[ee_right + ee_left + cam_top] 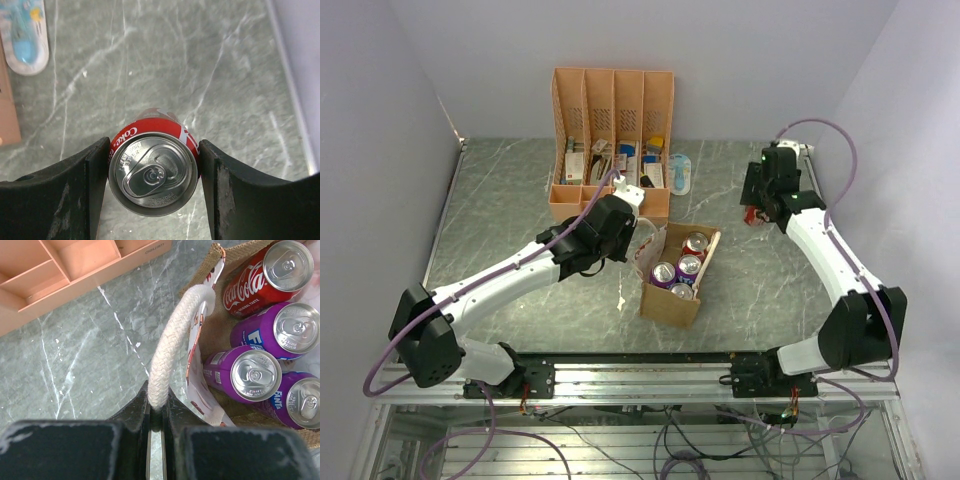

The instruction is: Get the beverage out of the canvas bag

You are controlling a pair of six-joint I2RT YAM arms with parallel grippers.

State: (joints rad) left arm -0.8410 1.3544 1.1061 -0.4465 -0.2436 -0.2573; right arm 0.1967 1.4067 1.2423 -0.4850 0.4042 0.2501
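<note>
The tan canvas bag (pixel 670 302) stands open in the middle of the table, and its burlap inside shows in the left wrist view (pixel 216 325). It holds a red Coke can (pixel 696 243) (pixel 260 277) and three purple Fanta cans (pixel 665 272) (pixel 255 375). My left gripper (pixel 638 222) (pixel 157 390) is shut on the bag's whitish rope handle (pixel 172 340) at the bag's left rim. My right gripper (pixel 753 214) (pixel 154 145) is at the far right of the table. It is shut on another red Coke can (pixel 152 172), held tilted with its top facing the camera.
A salmon-pink slotted organizer (pixel 612 110) (pixel 75 270) with small boxes stands behind the bag. A blue and white packet (pixel 679 173) (pixel 25 35) lies beside it. The bag's white printed side shows at the rim. Walls close the left, back and right sides.
</note>
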